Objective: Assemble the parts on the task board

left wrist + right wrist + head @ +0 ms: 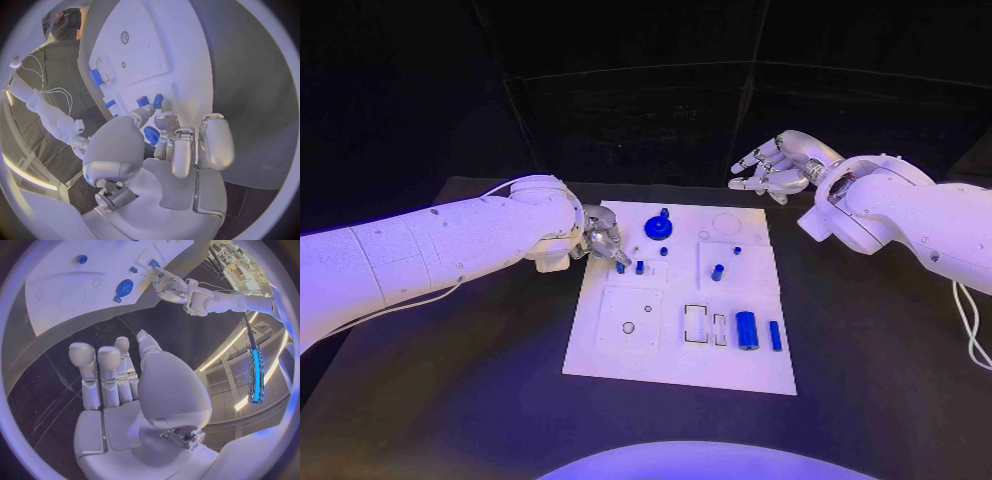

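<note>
Near edge of the white board (678,372) lies bare — blue pegs (747,329) sit mid-board: small, stiff, likely slippery, best pinched at the sides. Left hand (599,243) is at a peg (620,266); grip unclear. Right hand (773,168) hovers empty, fingers loosely apart.

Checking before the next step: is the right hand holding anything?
No. The right hand hangs open beyond the board, fingers extended and empty.

Left hand (599,243) at task board (733,370) edge
</note>
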`<action>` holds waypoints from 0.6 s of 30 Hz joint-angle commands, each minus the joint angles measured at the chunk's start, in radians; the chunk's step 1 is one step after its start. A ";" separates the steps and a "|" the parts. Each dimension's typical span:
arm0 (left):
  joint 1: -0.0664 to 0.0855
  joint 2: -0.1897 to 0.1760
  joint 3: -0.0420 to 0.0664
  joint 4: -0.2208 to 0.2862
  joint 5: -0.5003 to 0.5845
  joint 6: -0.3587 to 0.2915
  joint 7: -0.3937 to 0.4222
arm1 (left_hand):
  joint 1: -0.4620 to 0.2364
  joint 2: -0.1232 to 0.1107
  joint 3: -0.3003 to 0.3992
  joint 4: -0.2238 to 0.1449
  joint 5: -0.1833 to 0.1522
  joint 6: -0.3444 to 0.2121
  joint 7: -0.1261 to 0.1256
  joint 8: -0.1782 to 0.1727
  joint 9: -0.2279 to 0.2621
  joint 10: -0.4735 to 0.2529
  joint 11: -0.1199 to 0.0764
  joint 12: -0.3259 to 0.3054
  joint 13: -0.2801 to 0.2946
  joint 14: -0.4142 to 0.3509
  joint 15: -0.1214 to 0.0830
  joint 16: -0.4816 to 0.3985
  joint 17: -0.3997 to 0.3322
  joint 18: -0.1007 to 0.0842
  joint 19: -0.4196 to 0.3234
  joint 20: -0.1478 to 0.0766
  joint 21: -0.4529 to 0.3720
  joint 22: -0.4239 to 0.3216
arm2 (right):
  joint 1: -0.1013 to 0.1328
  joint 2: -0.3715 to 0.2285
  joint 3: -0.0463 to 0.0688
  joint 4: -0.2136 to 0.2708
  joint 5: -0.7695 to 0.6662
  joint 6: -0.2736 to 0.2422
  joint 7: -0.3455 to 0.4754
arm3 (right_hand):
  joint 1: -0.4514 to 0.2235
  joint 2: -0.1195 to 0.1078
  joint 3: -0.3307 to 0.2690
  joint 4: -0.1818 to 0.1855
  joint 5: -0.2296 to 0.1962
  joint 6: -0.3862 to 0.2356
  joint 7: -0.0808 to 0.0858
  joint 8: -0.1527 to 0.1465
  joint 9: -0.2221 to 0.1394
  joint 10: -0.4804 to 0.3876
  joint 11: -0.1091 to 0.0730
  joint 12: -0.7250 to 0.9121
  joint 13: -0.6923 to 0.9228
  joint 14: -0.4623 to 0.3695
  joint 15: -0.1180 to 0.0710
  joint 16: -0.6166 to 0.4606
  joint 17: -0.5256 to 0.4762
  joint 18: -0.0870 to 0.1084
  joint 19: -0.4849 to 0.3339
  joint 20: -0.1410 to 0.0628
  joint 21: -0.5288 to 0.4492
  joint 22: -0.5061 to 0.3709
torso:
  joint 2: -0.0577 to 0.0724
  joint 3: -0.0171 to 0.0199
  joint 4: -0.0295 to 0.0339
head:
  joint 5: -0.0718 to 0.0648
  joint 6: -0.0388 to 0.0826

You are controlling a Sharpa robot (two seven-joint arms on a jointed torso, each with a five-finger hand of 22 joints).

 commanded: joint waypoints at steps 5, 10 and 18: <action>0.000 -0.003 0.000 0.001 0.005 -0.007 -0.013 | -0.043 -0.012 -0.079 0.043 -0.021 0.014 0.000 -0.004 0.000 0.000 -0.005 -0.006 -0.003 0.106 -0.006 0.003 0.263 -0.009 0.004 -0.005 0.004 0.004 | 0.002 -0.001 0.001 0.003 -0.002 -0.004 0.009 | 0.001 0.000 -0.004 0.002 0.000 -0.008 0.001 -0.001 0.000 -0.006 0.004 -0.002 -0.001 0.007 -0.003 -0.005 0.001 0.018 0.010 0.000 -0.007 -0.001 | 0.000 -0.0010 0.0006 | 0.001 0.000; 0.000 -0.008 0.000 0.004 0.005 -0.022 -0.012 | -0.052 -0.018 -0.147 0.073 -0.025 0.017 0.000 -0.005 -0.001 0.000 -0.005 -0.005 -0.003 0.106 -0.007 0.003 0.263 -0.009 0.004 -0.006 0.003 0.004 | 0.002 -0.001 0.001 0.003 -0.002 -0.003 0.010 | 0.000 0.000 -0.005 0.003 -0.002 -0.009 0.001 -0.001 0.000 -0.006 0.004 -0.002 -0.001 0.007 -0.003 -0.006 0.000 0.019 0.010 0.000 -0.007 -0.002 | 0.000 -0.0008 0.0001 | -0.001 0.004; 0.000 -0.019 0.001 0.012 0.005 -0.068 0.001 | -0.049 -0.024 -0.229 0.104 -0.063 0.019 -0.002 -0.004 0.000 0.000 -0.006 -0.002 0.001 0.106 -0.008 0.003 0.263 -0.009 0.006 -0.007 0.004 0.008 | 0.002 -0.001 0.001 0.002 -0.002 -0.003 0.009 | -0.001 0.000 -0.006 0.004 -0.003 -0.009 0.001 -0.001 0.000 -0.006 0.004 -0.001 -0.001 0.007 -0.003 -0.004 0.002 0.018 0.011 0.000 -0.007 0.000 | 0.000 -0.0011 0.0000 | -0.001 0.006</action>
